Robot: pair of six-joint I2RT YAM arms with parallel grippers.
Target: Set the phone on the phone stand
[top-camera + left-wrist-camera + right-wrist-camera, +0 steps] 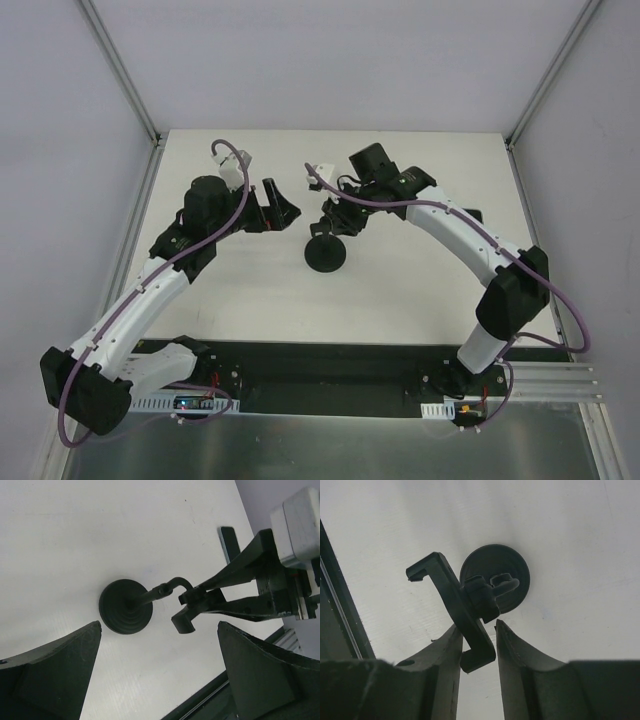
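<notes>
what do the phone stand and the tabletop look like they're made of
The phone stand: likely moulded plastic, matte black; the disc base shows concentric ridges and no metallic glint. The tabletop: white, smooth, matte board, possibly laminate or plastic sheet; faint parallel lines show in the wrist views.

Just below the right claw, a black stand: round ridged disc base flat on the table, thin stem bent over at the top, small hooked holder tilted up between the claw's fingers, seemingly pinched there. Straight ahead of the wide-spread left claw as well. Beyond the right claw, apart from the stand, a phone: lying flat, dark face up, pale rim, partly hidden behind one finger.
</notes>
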